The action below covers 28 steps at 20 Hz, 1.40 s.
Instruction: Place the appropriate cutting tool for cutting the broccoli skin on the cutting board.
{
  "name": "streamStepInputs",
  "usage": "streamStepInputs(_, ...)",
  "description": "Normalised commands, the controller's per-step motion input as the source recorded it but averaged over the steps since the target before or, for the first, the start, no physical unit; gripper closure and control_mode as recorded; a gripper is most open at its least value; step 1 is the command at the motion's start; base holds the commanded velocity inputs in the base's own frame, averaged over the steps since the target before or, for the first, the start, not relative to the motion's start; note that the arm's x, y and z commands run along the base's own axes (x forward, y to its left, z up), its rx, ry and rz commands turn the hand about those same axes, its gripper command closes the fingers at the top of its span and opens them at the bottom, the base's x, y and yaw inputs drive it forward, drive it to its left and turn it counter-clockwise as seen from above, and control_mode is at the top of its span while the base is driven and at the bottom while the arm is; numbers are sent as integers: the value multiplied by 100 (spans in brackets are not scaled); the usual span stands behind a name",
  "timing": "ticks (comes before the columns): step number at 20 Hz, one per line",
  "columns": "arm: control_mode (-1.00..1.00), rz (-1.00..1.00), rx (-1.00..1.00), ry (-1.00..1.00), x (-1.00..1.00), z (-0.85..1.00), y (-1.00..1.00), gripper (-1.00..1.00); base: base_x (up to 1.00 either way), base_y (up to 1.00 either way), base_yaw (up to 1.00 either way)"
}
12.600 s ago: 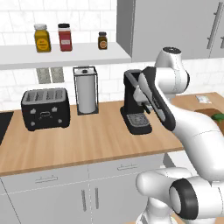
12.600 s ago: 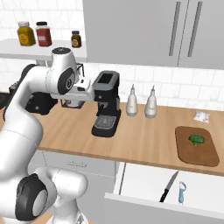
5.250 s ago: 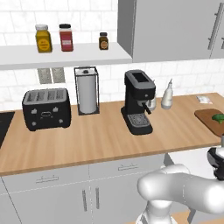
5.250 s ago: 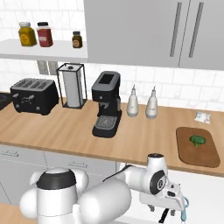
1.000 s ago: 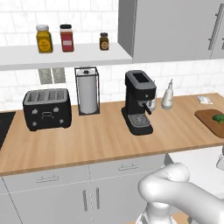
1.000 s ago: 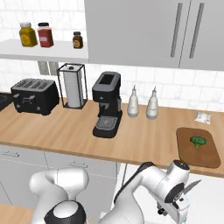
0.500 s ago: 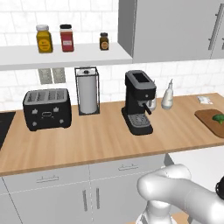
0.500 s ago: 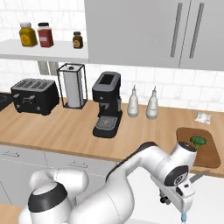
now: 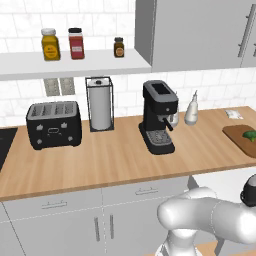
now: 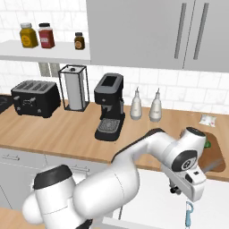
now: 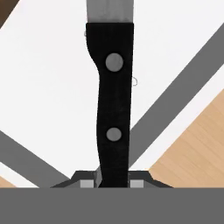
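A knife [image 11: 111, 96] with a black two-rivet handle and a grey blade runs up the hand view, and my gripper [image 11: 113, 178] is shut on the handle's lower end. In the right base view my hand [image 10: 187, 180] hangs in front of the counter edge, just below the reddish-brown cutting board [image 10: 216, 154]. My arm covers much of that board, and a sliver of the green broccoli [image 10: 206, 144] peeks out beside it. The left base view has the cutting board [image 9: 239, 139] at the far right with the broccoli [image 9: 249, 134] on it.
An open white drawer [image 10: 152, 197] lies under my hand, with a blue peeler [image 10: 188, 214] in it. On the counter stand a black coffee machine [image 10: 108, 107], two bottles [image 10: 136, 104], a paper towel holder [image 10: 74, 88] and a toaster [image 10: 36, 98].
My hand has risen a little out of the drawer with the knife, and the forearm has swung up in front of the cutting board. The peeler stays in the drawer.
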Motion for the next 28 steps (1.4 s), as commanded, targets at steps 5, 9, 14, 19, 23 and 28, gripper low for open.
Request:
streamStepInputs(5,-100,-2,6,10,67,22,-45,100,0,0,0)
streamStepInputs(9,-100,0,7,8,71,4,-49,100,0,0,0)
streamStepInputs(14,-100,0,6,1,66,0,-34,100,0,0,0)
streamStepInputs(19,-100,0,4,1,63,-6,-26,100,0,0,0)
streamStepInputs(23,-100,0,6,8,51,-3,-23,100,0,0,0)
streamStepInputs(28,-100,0,4,12,18,-21,-3,100,0,0,0)
